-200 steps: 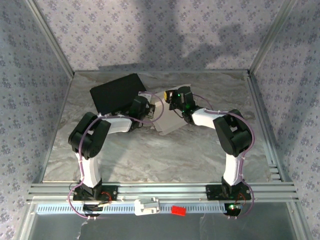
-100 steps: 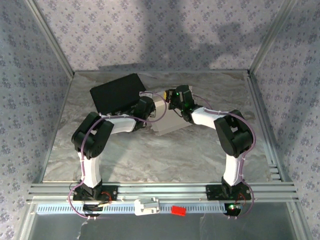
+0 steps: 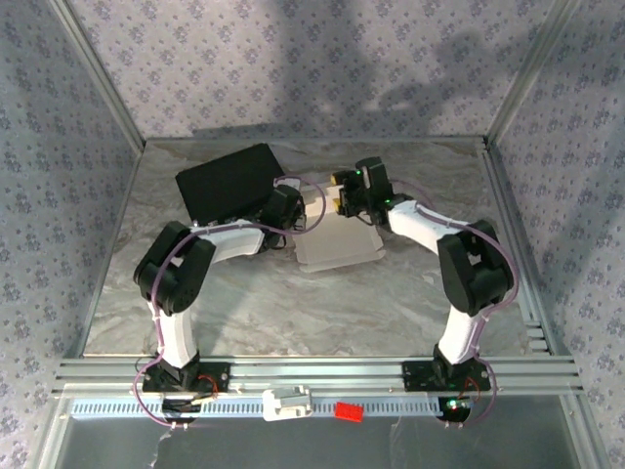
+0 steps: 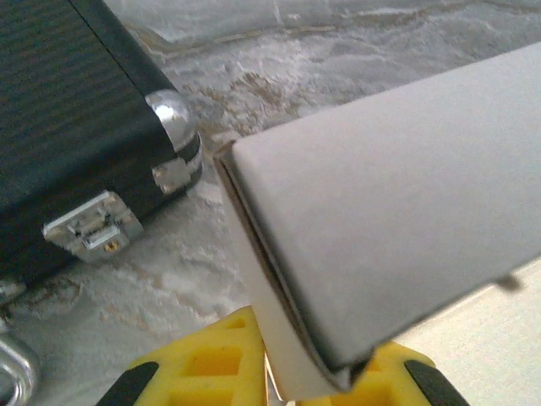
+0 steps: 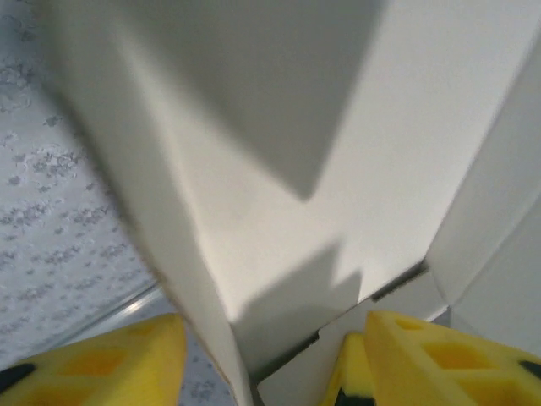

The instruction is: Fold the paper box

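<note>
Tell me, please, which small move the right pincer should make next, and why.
Probably draw the right pincer back, clear of the box, then choose the next flap. Its fingers stand open on either side of a white wall of the box and grip nothing, while the left pincer is shut on the box's edge, so the box should stay put.

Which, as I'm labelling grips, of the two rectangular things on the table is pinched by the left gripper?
The white paper box: its folded edge sits clamped in the left gripper. The black case, with its metal latch, lies beside it, ungripped.
</note>
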Action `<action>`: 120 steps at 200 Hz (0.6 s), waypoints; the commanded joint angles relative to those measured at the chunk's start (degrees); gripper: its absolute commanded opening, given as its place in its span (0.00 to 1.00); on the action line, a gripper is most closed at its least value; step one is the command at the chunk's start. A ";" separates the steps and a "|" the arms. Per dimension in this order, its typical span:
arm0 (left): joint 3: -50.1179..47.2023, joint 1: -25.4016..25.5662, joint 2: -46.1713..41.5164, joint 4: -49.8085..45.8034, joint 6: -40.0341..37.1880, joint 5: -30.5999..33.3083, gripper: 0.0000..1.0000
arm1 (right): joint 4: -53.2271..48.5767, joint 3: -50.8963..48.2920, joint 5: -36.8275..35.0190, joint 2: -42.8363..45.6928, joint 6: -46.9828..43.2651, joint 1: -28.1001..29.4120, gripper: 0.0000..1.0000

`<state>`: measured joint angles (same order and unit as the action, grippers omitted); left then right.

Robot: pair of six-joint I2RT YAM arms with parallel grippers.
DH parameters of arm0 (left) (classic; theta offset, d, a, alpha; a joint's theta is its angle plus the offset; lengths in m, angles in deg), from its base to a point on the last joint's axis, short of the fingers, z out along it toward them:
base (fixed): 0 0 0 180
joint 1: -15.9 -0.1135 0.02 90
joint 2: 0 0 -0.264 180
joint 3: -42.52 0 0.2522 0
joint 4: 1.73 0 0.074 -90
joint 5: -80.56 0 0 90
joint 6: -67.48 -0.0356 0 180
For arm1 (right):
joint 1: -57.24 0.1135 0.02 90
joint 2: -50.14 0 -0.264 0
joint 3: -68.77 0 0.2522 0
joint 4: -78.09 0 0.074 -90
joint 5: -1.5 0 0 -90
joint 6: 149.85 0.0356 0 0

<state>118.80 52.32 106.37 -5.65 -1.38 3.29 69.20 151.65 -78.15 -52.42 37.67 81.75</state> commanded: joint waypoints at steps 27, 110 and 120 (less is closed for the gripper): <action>2.04 -0.44 -4.98 -12.30 3.72 -4.98 0.00 | -14.01 5.30 1.59 7.20 -11.73 -2.70 0.71; 19.71 -1.68 -1.79 -51.64 14.58 -14.28 0.00 | -47.68 14.21 -5.40 13.82 -33.48 -5.86 0.67; 19.63 -1.71 -2.08 -53.12 14.68 -14.91 0.00 | -48.54 13.95 -5.60 14.75 -35.62 -5.87 0.66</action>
<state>137.53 50.66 103.92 -45.23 10.27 -7.84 31.82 164.44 -80.67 -40.27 10.91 75.94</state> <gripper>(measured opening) 0.080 0.666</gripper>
